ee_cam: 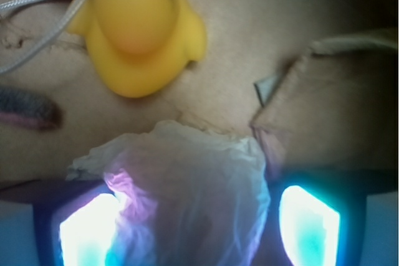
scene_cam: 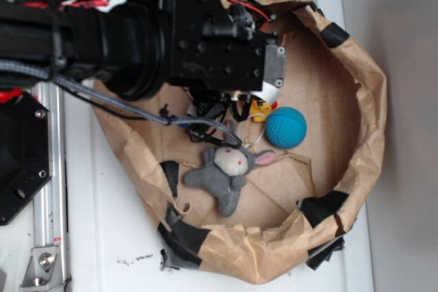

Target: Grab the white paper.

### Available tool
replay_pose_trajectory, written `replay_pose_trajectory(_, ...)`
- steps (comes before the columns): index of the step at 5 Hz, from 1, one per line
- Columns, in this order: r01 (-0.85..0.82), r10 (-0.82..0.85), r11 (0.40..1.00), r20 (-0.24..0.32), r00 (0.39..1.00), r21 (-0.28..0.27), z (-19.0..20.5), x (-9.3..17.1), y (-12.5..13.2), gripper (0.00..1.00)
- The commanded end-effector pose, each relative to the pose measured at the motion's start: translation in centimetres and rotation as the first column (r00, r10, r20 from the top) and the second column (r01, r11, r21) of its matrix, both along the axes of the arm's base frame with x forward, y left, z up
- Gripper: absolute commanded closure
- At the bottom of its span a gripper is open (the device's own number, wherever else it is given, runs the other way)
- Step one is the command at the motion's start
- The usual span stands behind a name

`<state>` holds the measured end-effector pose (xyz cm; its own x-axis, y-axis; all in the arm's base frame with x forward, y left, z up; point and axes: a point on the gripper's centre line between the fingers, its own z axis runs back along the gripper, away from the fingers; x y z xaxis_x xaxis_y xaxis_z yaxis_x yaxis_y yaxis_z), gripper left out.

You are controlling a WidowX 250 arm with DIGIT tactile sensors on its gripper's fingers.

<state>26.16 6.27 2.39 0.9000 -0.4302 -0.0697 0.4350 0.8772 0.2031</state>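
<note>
The white paper (ee_cam: 193,185), a wrinkly tissue-like wad, fills the space between my gripper's (ee_cam: 196,219) two lit fingers in the wrist view. The left finger (ee_cam: 87,228) touches the wad; a thin dark gap shows between the wad and the right finger (ee_cam: 308,225). The jaws stand wide apart around it. In the exterior view the black arm hangs over the brown sheet, with the gripper (scene_cam: 219,107) pointing down and the white paper hidden beneath it.
A yellow rubber duck (ee_cam: 137,35) (scene_cam: 261,109) lies just beyond the wad. A blue ball (scene_cam: 285,128) and a grey plush bunny (scene_cam: 229,169) lie nearby. All rest inside a crumpled brown paper sheet (scene_cam: 356,100) with raised, black-taped edges. A white cord (ee_cam: 37,10) runs by the duck.
</note>
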Motion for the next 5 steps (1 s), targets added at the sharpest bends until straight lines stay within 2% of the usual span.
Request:
replay_pose_trajectory(1,-0.026,0.026,0.999,0.010,1.000,-0.028,-0.5,-0.9,1.8,0.70)
replay_pose_trajectory(2,-0.031,0.032,0.999,0.026,0.999,-0.045,0.2,-1.1,1.5,1.00)
replay_pose_trajectory(3,-0.041,0.043,0.998,0.033,0.999,-0.048,0.8,-1.2,1.4,1.00)
replay_pose_trajectory(5,-0.091,0.101,0.989,0.086,0.991,-0.114,5.7,-0.7,-0.7,1.00)
